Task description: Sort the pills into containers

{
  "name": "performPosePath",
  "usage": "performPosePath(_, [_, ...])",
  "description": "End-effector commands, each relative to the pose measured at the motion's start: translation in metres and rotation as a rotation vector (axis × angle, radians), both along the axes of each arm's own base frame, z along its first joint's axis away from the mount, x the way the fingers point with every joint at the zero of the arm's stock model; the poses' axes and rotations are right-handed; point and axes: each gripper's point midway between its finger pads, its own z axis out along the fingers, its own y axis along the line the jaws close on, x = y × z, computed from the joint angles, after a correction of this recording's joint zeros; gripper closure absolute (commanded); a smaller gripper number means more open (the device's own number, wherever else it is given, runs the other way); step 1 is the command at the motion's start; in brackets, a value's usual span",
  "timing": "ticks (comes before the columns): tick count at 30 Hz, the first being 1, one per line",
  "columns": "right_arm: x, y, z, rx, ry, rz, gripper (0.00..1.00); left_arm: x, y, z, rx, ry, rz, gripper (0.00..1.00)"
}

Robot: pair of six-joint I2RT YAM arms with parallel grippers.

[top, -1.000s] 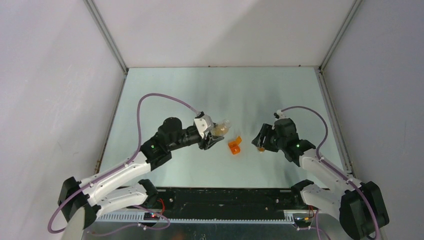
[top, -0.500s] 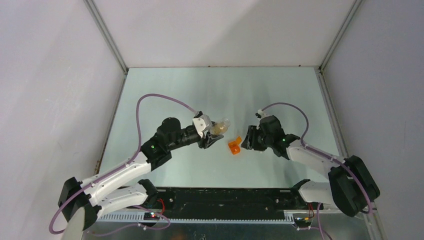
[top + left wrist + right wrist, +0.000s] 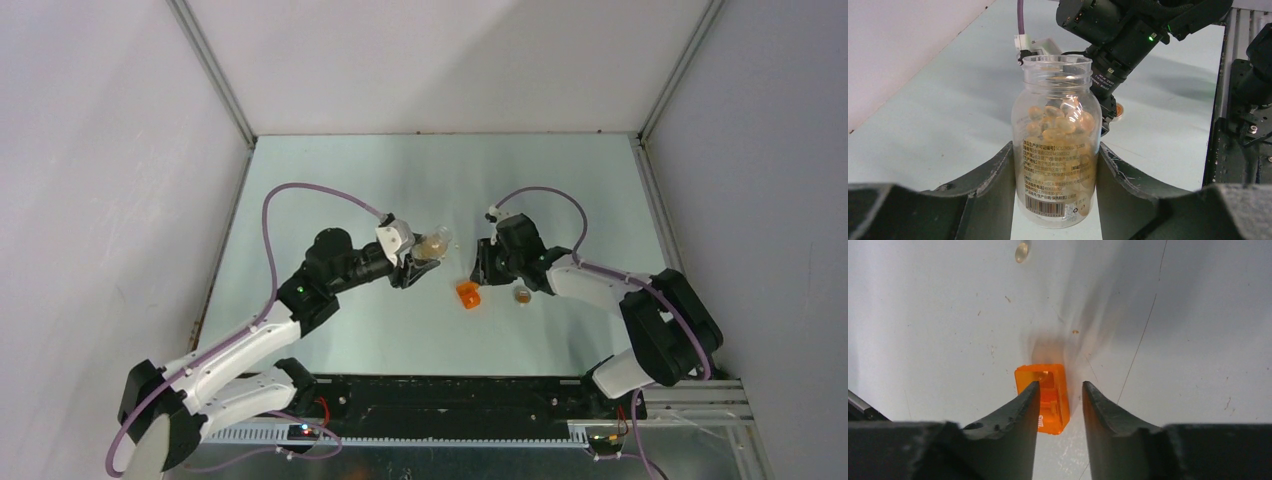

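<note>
My left gripper (image 3: 418, 262) is shut on the pale see-through vial (image 3: 434, 243), held above the table with its open mouth toward the right arm. In the left wrist view the vial (image 3: 1057, 115) sits between both fingers (image 3: 993, 185) and holds several amber pills (image 3: 1063, 120). The orange box (image 3: 467, 294) lies on the table at the middle. My right gripper (image 3: 482, 270) is open and just behind it. In the right wrist view the box (image 3: 1048, 375) lies below the open gripper (image 3: 1061, 387), partly hidden by the left finger. One pale pill (image 3: 1021, 251) lies on the table beyond.
A small round amber piece (image 3: 521, 294) lies on the table to the right of the orange box; it also shows in the left wrist view (image 3: 1118, 111). Grey walls close in the table (image 3: 330, 180) on three sides.
My right gripper has swung left from the small round piece to the orange box, leaving that piece on the table. My left gripper has shifted slightly left and back with the vial.
</note>
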Motion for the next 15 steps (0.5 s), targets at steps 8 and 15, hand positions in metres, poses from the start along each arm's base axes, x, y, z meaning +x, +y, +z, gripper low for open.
performPosePath(8, [0.02, 0.016, 0.011, -0.04, -0.09, 0.137, 0.88, 0.006, 0.007, 0.005, -0.022, -0.004, -0.002, 1.0])
performPosePath(15, [0.012, 0.021, 0.018, -0.09, -0.156, 0.264, 0.99, 0.007, 0.011, 0.002, -0.011, 0.006, 0.008, 1.0])
